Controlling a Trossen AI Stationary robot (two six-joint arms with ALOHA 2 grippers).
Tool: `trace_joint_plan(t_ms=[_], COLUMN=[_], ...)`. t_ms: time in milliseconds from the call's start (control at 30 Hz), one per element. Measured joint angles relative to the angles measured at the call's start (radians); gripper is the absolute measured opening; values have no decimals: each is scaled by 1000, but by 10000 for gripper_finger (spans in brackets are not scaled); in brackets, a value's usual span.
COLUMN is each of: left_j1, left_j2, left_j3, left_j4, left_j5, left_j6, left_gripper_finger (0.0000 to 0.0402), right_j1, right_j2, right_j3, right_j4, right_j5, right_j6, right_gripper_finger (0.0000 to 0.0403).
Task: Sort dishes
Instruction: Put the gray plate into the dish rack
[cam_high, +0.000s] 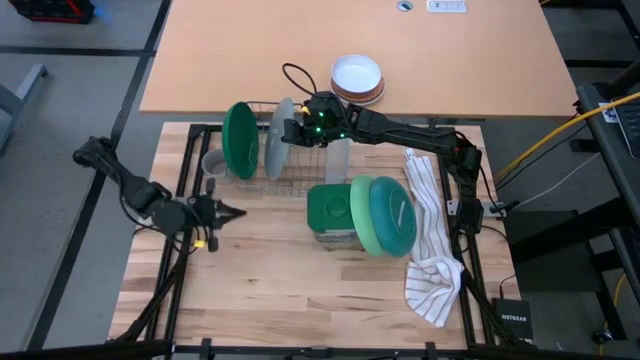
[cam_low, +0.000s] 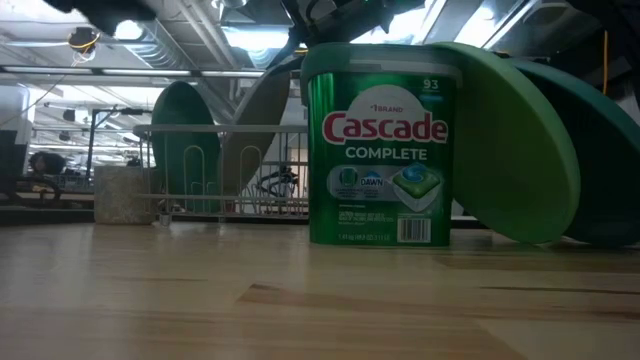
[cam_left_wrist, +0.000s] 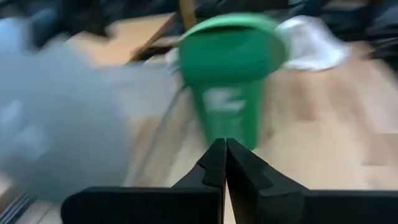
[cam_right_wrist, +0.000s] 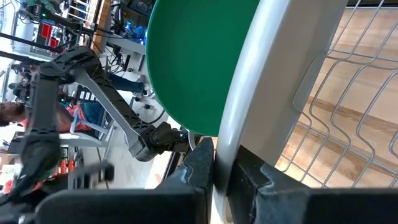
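Right gripper (cam_right_wrist: 214, 171) pinched the grey plate's (cam_right_wrist: 273, 81) rim at the wire rack (cam_high: 262, 178); left gripper (cam_high: 232, 211) was closed on nothing.

The grey plate stood on edge in the rack beside the dark green plate (cam_high: 239, 139); the left gripper's fingers (cam_left_wrist: 214, 165) met, hovering over bare table (cam_high: 280, 290) left of a green tub (cam_low: 380, 145) reading "Cascade COMPLETE" and "93"; light green plate (cam_high: 365, 214) and teal plate (cam_high: 393, 214) leaned against that tub; a small grey mug (cam_high: 213, 162) sat at the rack's left end; a white towel (cam_high: 432, 240) lay to the right.
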Motion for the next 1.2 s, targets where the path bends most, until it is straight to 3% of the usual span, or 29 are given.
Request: trace_joint_plan(t_ms=[67,167,433,767,1133,1200], left_j1=[45,128,295,318,318,318], left_j2=[-22,-60,-279,-512,-541,-539], left_j3=[-53,-100,-175,-197,-197,-197], left_j4=[143,225,115,21,-17,-13], left_j5=[97,169,294,301,299,262], left_j6=[137,251,244,233,246,210], left_gripper_finger=[1,1,1,1,1,1], right_j1=[0,0,0,0,0,0], right_j2=[0,0,0,0,0,0], right_j3=[0,0,0,0,0,0], right_j4=[0,0,0,0,8,8], right_j5=[0,0,0,0,0,0], right_j6=[0,0,0,0,0,0], right_gripper_finger=[34,34,34,34,34,34])
